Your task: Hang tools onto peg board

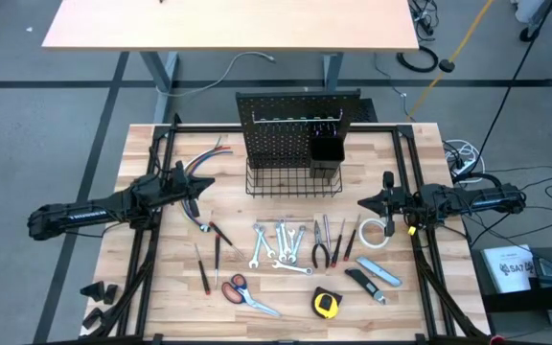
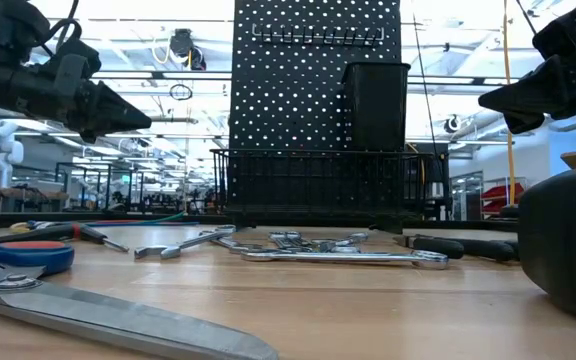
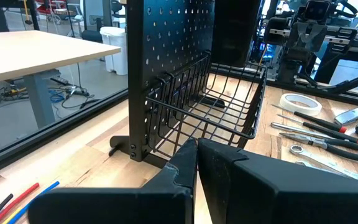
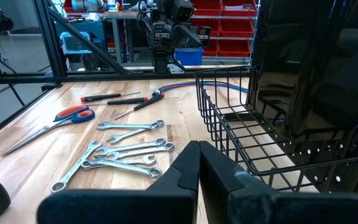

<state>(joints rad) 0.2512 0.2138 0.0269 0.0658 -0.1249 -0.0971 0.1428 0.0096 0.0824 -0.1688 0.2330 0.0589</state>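
The black peg board [image 1: 297, 125] stands upright at the table's far middle, with a wire basket [image 1: 293, 178] at its base and a black cup [image 1: 325, 150]. The tools lie on the table near its front: silver wrenches [image 1: 280, 247], pliers and screwdrivers [image 1: 329, 241], red-handled screwdrivers [image 1: 209, 251], orange-handled scissors [image 1: 242, 292], a yellow tape measure [image 1: 326, 304], a utility knife [image 1: 379, 272] and a white tape roll [image 1: 373, 233]. My left gripper [image 1: 206, 184] is shut and empty, above the table left of the basket. My right gripper [image 1: 363, 202] is shut and empty, right of the basket.
A bundle of coloured wires [image 1: 202, 159] lies left of the peg board, beside my left gripper. Black frame rails [image 1: 402, 163] run along the table's sides. A second wooden table [image 1: 228, 24] stands beyond the far edge.
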